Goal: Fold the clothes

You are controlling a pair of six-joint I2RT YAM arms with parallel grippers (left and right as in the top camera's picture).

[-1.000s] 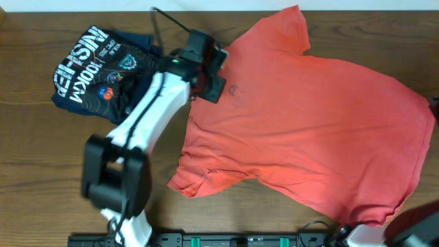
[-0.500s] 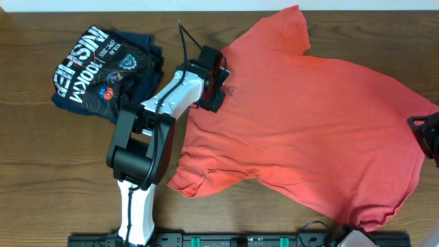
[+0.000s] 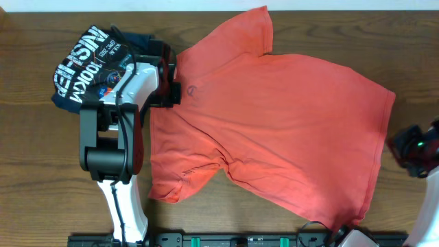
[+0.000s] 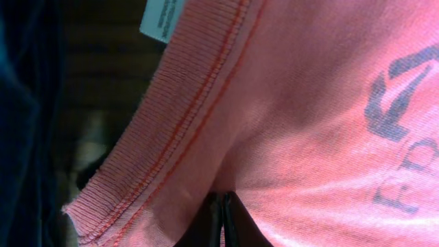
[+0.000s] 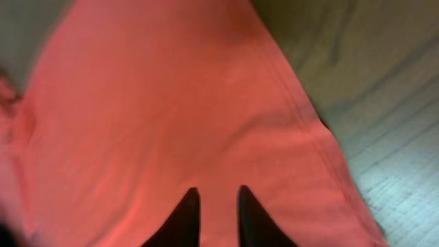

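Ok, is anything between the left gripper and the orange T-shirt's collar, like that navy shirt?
Nothing visible. The left gripper is shut on the orange T-shirt, right beside its ribbed collar. The navy shirt lies off to the side, beyond the collar, not between them.

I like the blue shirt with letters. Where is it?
In the overhead view, the folded navy shirt lies at the far left of the table, beside the collar of the orange T-shirt.
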